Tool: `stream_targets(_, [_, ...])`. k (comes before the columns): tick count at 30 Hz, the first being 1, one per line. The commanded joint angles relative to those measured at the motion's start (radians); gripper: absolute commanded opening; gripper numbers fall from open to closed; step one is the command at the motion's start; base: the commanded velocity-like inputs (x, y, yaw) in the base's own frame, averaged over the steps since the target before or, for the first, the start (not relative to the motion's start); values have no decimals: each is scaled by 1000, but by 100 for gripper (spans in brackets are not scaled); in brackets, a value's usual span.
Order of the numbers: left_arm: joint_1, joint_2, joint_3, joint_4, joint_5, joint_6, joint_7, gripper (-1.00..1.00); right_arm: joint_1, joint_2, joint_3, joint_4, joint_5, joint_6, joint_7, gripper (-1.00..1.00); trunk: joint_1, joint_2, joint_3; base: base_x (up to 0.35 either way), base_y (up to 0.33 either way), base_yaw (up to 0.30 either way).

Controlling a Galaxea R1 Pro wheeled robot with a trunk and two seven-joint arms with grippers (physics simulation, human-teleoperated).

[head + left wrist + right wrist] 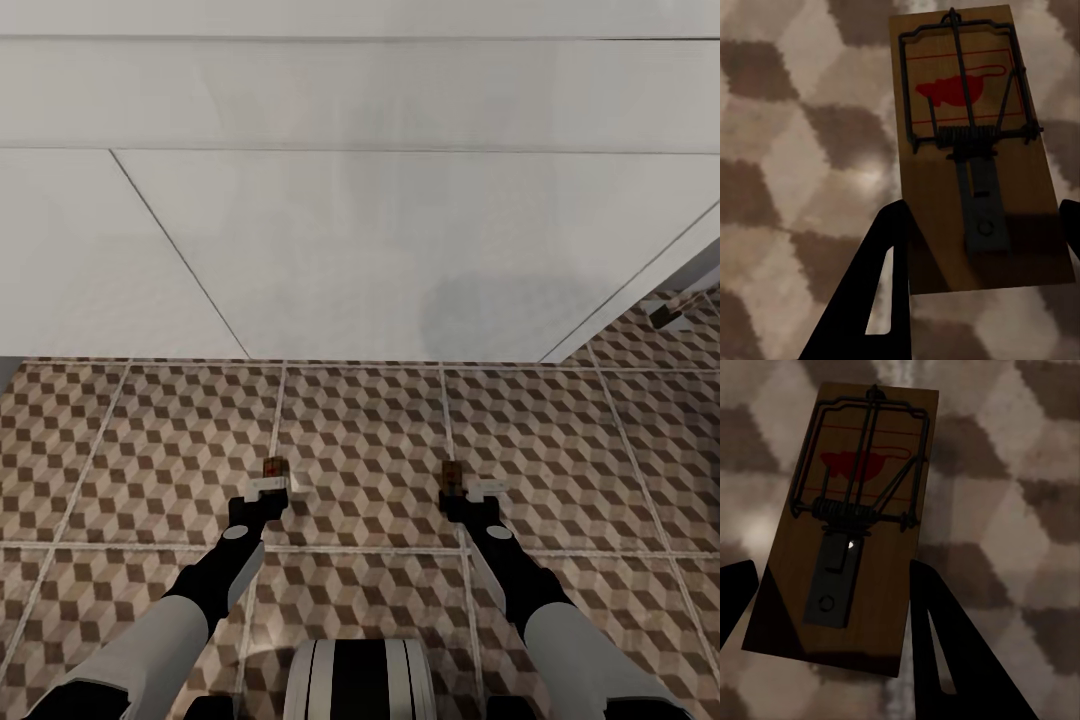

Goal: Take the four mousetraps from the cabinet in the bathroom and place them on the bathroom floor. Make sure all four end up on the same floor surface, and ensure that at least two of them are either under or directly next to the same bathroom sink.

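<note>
Each tool, left and right, grips a mousetrap, seemingly just above the bathroom floor.

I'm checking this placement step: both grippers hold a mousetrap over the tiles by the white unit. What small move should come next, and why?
Probably lower both arms to the bathroom floor and open. The left gripper grips one mousetrap, the right gripper the other mousetrap, both over patterned tiles just before the white front, so setting them down here would seem to suit.
</note>
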Motion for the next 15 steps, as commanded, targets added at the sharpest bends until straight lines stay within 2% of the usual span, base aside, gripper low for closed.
stream_targets(1, [-1, 1, -8, 1, 9, -4, 7, -100, 0, 0, 1, 0, 1, 1, -1, -100, 0, 0, 0, 0, 0, 0])
stream_targets(15, [-1, -5, -16, -1, 2, -5, 7, -100, 0, 7, 3, 0, 0, 1, 2, -100, 0, 0, 0, 0, 0, 0])
